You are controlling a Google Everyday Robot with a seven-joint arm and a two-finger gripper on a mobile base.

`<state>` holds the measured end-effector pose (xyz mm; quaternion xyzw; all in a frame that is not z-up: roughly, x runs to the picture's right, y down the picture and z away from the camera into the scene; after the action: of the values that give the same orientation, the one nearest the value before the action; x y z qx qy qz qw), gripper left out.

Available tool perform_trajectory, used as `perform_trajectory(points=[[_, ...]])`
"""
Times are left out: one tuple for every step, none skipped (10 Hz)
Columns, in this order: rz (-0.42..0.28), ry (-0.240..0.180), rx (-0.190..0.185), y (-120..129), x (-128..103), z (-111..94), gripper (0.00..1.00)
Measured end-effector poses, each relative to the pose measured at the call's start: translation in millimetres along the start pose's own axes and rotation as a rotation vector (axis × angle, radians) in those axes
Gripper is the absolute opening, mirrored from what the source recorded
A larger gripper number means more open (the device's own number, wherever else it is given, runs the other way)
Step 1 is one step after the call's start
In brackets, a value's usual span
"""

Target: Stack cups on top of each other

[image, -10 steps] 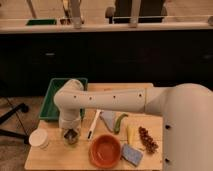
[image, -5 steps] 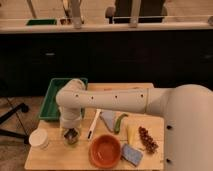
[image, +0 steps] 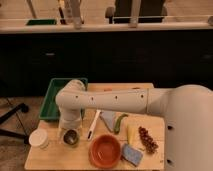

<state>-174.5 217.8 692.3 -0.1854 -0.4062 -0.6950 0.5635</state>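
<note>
A: Camera view: the gripper is being held low over the left part of the wooden table, right above the dark metal cup. That cup is not being clamped, only hovered over.

B: And the green plastic cup?

A: It is not being made out anywhere with confidence; it may be hidden behind the wrist, and that is being offered only as a guess.

B: How is the step in hand being judged, then?

A: Judged as a grasp or a placement at the metal cup. To be done well, the gripper is to be kept centred over the cup's rim and lowered straight, so that the cup is not being tipped or pushed sideways toward the white tub at the left or the orange bowl at the right.

B: What about the white utensil?

A: It is lying just right of the cup and is best left untouched.

B: And the arm's pose?

A: The white arm is being stretched from the right across the table, bent at an elbow in front of the green tray, with the wrist pointed straight down.
</note>
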Motion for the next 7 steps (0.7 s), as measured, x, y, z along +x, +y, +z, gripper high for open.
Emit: perform_trajectory(points=[[0.001,0.001,-0.001,0.0,-0.3,-0.3,0.8],[0.003,0.001,-0.001,0.0,-0.3,-0.5,0.8],[0.004,0.002,-0.001,-0.3,0.5,-1.3,0.8],[0.004,0.006,-0.001,-0.5,1.6,-2.3,0.8],[0.003,0.008,0.001,-0.7,3.1,-3.3,0.8],[-0.001,0.007,0.007,-0.2,5.9,-4.0,0.8],[-0.003,0.007,0.011,0.3,7.6,-4.4,0.8]])
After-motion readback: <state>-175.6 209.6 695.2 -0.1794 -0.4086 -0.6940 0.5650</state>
